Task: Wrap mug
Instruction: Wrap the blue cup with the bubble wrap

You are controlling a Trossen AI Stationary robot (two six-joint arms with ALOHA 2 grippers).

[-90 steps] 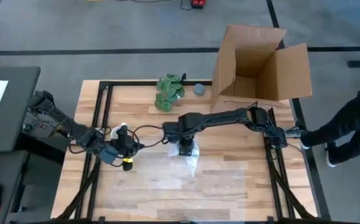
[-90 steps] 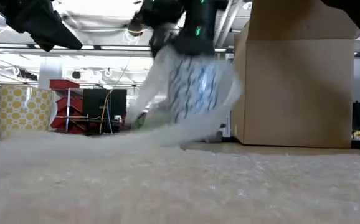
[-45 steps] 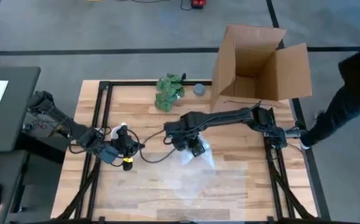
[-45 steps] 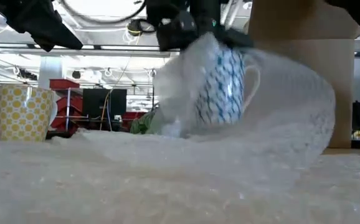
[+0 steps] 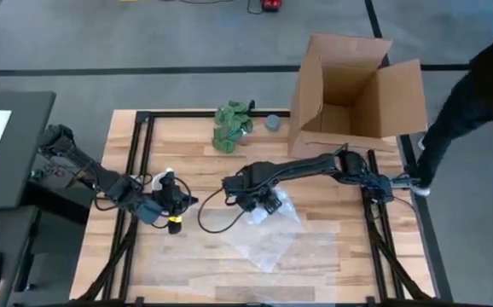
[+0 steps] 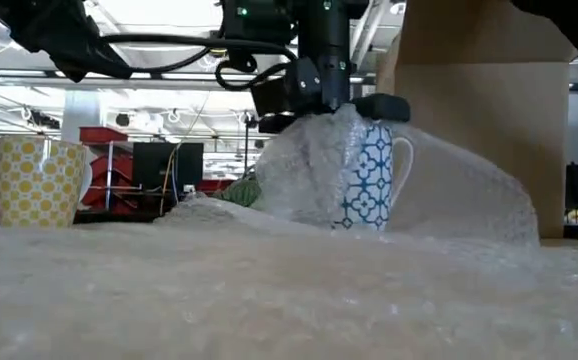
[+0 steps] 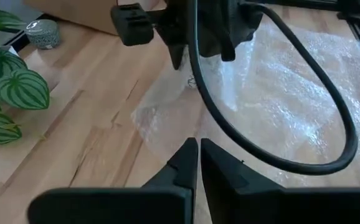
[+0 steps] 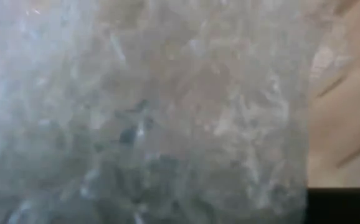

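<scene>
The mug (image 6: 371, 180), white with a blue pattern, stood upright near the middle of the table (image 5: 332, 273), half draped in bubble wrap (image 5: 268, 239) that spread toward the near edge. The right gripper (image 6: 324, 95) sat directly on top of the mug and wrap; whether its jaws were spread or pinching could not be told. The left gripper (image 7: 198, 163) waited over the table's left side, jaws pressed together. A yellow-spotted cup (image 6: 37, 180) stood at the left. At the far edge lay a green leafy bunch (image 5: 232, 124), a grey round object (image 5: 273, 123) and an open cardboard box (image 5: 353, 85).
</scene>
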